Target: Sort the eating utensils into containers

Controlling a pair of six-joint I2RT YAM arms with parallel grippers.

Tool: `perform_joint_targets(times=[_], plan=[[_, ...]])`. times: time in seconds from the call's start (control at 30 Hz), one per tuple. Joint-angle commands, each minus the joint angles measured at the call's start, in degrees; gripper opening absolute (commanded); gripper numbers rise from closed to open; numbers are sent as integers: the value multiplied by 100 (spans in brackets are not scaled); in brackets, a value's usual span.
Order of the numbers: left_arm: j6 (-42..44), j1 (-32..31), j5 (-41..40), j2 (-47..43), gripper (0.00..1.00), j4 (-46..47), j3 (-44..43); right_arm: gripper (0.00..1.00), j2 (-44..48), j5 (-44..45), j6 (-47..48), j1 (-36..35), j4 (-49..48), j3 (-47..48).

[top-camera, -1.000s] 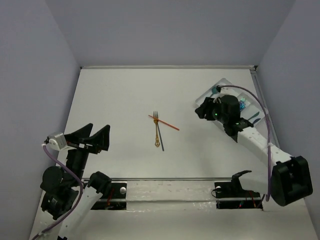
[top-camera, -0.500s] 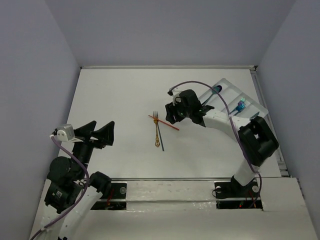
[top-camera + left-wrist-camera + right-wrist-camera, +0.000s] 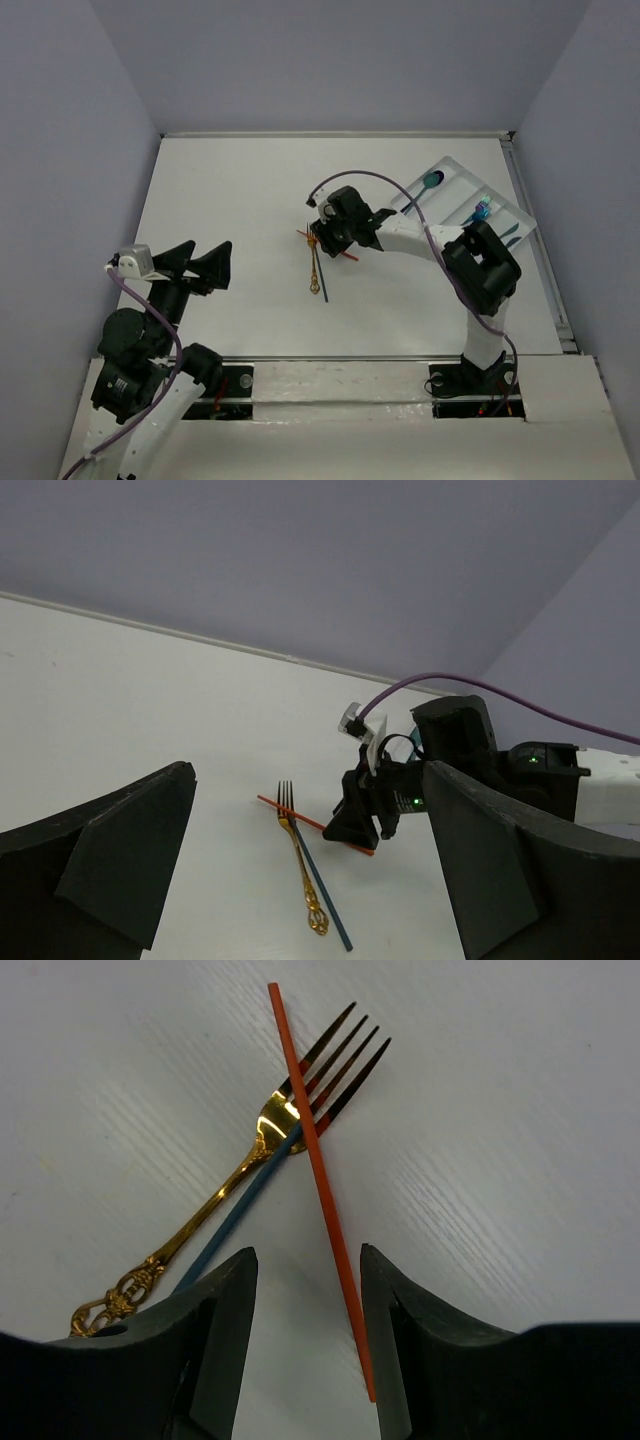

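The right arm had swung away from the white tray (image 3: 452, 164) at the far right and reached leftward to the middle of the table (image 3: 230, 190), bringing the right gripper (image 3: 305, 1280) low over the three loose utensils, which lay where they had been before. The left arm had shifted only slightly at the near left.

The right gripper's fingers (image 3: 225, 1340) stood spread apart and pinched nothing. The near end of the orange-red utensil (image 3: 320, 1180) lay on the table between them, close to the right-hand finger. It looked like a thin straight rod, and its type could not be told. It crossed over the tines and neck of the gold fork (image 3: 250, 1155), a shiny piece with four dark-tipped tines and an ornate pierced handle end. A slim blue handle (image 3: 235, 1225) ran alongside the fork's handle and passed over the base of its head, ending at the orange-red rod.

In the tray, a teal spoon (image 3: 432, 181) lay at the far end of the leftmost compartment, a blue utensil (image 3: 483, 210) in one farther right, and a dark one (image 3: 510, 232) near the right edge.

The left gripper (image 3: 208, 258) hung above the table at the near left, its jaws wide apart and empty.
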State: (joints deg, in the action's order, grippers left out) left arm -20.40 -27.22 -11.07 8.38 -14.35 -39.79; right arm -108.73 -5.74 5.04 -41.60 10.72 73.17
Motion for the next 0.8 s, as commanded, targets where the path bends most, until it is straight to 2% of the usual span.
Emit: perform_joint_targets(times=[0.0,0.27,0.4,0.5,0.77], plan=[[89,85,140,102,99,371,15,50,-358,213,243,3,386,540],[98,86,167,111,99,389,15,46,-597,468,349,3,343,664],[98,86,184,67,99,398,24,34,-764,433,340,3,518,760],[98,86,228,67,99,424,33,20,-817,433,261,-49,554,708],[116,138,333,85,99,459,42,10,-562,178,173,-111,97,392]])
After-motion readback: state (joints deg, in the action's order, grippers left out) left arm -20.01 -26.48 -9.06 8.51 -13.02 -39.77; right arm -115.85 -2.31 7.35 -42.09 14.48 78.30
